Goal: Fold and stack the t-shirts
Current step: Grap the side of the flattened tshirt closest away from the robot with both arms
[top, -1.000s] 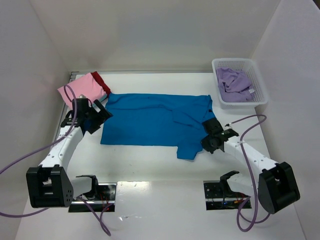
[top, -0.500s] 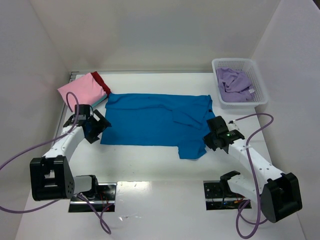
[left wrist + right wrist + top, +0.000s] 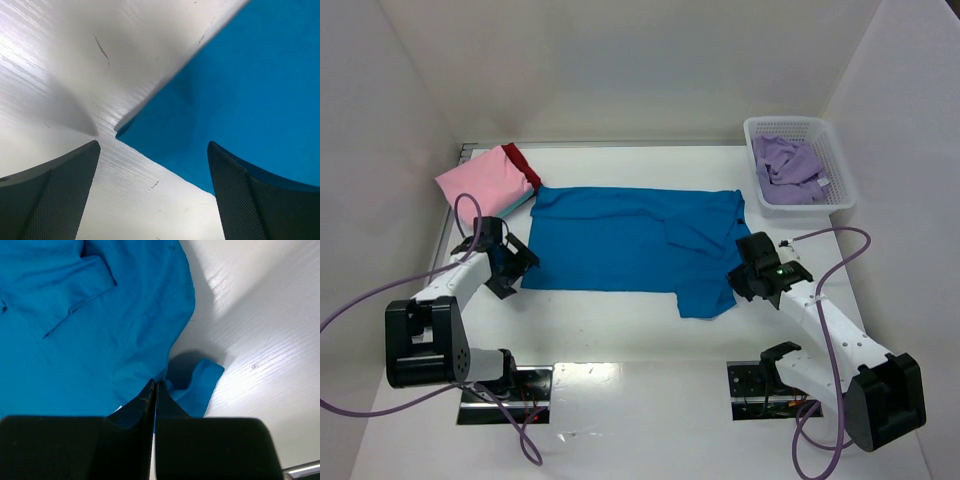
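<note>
- The blue t-shirt (image 3: 610, 240) lay spread flat across the middle of the tabletop (image 3: 620, 340), collar end toward the right; I judged you were setting up a two-handed fold.
- Your left fingers (image 3: 65, 185) stood wide apart and empty, straddling the shirt's near-left corner; you needed to come down so one finger slid under the hem, then close on both layers.
- Your right fingers (image 3: 140, 405) were pressed together at the sleeve edge on the shirt's near-right side; whether a fold of cloth was caught between them could not be told; a small flap beside them stood off the tabletop.
- To fold cleanly you would have wanted both corners lifted together and carried evenly, or the cloth could skew.
- The pink t-shirt (image 3: 480, 180) lay folded over a red t-shirt (image 3: 523, 160) at the far left, touching the blue shirt's far-left corner; a wide sweep risked dragging that stack.
- The lavender t-shirt (image 3: 785, 165) sat crumpled in the white basket (image 3: 840, 195), close by the blue shirt at the far right.
</note>
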`<state>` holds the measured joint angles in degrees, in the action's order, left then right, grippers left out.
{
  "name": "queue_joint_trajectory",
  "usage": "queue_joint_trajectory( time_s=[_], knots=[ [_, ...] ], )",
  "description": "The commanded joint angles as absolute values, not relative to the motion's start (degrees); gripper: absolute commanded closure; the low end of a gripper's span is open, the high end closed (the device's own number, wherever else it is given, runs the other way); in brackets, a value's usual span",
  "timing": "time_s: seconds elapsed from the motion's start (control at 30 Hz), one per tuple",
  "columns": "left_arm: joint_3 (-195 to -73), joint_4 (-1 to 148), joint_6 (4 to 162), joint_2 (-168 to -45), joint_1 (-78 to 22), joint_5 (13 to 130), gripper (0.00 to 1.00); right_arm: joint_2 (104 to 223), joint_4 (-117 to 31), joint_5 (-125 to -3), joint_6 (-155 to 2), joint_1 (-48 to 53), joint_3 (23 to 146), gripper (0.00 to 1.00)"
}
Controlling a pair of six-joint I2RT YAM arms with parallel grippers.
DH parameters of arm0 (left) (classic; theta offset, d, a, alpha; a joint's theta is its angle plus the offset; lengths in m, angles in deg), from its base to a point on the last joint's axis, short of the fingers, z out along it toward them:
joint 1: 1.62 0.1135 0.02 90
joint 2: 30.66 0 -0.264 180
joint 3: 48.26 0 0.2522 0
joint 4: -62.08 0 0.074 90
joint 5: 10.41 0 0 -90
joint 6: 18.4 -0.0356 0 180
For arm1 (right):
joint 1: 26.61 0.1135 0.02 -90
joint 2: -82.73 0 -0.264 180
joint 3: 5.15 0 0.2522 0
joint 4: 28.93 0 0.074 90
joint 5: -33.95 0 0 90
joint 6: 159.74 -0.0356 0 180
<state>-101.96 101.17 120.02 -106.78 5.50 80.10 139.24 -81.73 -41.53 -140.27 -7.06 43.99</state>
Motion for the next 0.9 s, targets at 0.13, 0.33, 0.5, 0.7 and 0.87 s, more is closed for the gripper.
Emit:
queue_joint_trajectory(
  time_s=[0.13, 0.33, 0.5, 0.7, 0.87],
  knots=[
    [-101.74, 99.66, 121.08, -109.59, 5.94, 81.87, 0.10, 137.49, -82.68, -40.93, -141.11, -7.45, 45.79, 1.00],
    [-101.74, 98.52, 121.08, -110.64, 5.94, 81.87, 0.27, 136.96, -82.68, -41.46, -141.64, -7.45, 45.26, 1.00],
    [-101.74, 97.99, 121.08, -111.70, 5.94, 82.40, 0.43, 137.49, -82.15, -41.46, -141.11, -7.45, 45.26, 1.00],
    [-101.74, 97.99, 121.08, -112.22, 5.94, 81.88, 0.68, 137.49, -82.15, -41.46, -141.11, -7.45, 45.26, 1.00],
    [-102.35, 98.60, 120.56, -112.22, 5.94, 81.87, 0.86, 138.01, -82.15, -41.46, -141.11, -7.45, 45.26, 1.00]
  ],
)
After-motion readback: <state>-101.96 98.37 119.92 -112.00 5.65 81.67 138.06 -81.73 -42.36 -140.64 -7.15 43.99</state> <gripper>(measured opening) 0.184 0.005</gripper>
